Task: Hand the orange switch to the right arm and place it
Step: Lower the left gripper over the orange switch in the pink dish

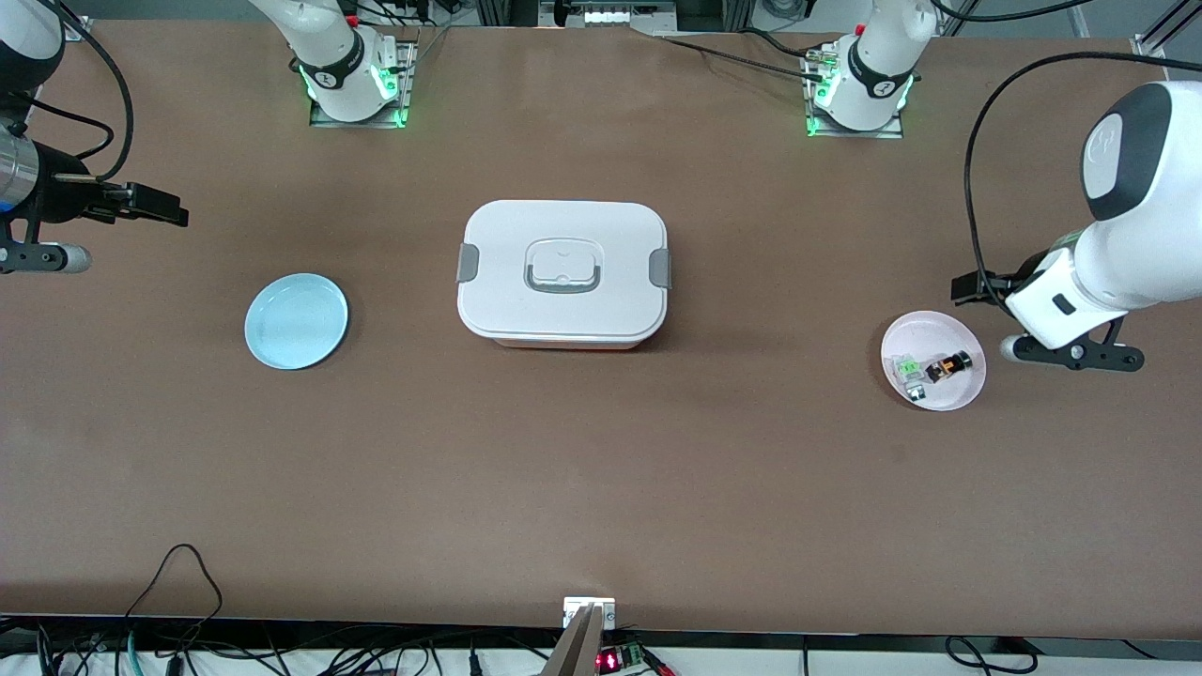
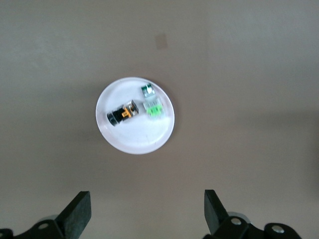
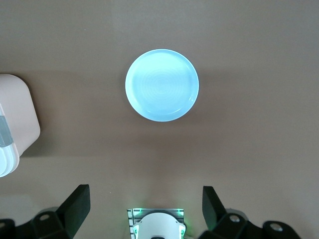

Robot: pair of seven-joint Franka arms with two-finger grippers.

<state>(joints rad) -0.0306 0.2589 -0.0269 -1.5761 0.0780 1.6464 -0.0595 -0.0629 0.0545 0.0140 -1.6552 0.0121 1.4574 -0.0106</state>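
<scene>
Still at the very first step, by the look of it: nothing picked up yet. Orange switch (image 1: 948,367) sitting in the pink saucer (image 1: 967,334) at the left arm's end of the worktop (image 1: 601,488), right beside a little clear part with a green top (image 1: 908,368). Left end effector (image 2: 147,211) hanging over the worktop just beside that saucer, fingers (image 2: 79,209) spread wide apart, empty. Right end effector (image 3: 145,209) over at its own end, also wide open and empty, parked above the worktop near the blue plate (image 3: 162,85), just waiting. White lidded box (image 1: 563,274) between the two, not involved.

Next move, probably: bring the left end effector over the saucer, line the fingers across the switch body, drop and close. Tricky bit: green-topped part nearly touching the switch, so easy to nudge or grab the wrong one. Handover after that.
</scene>
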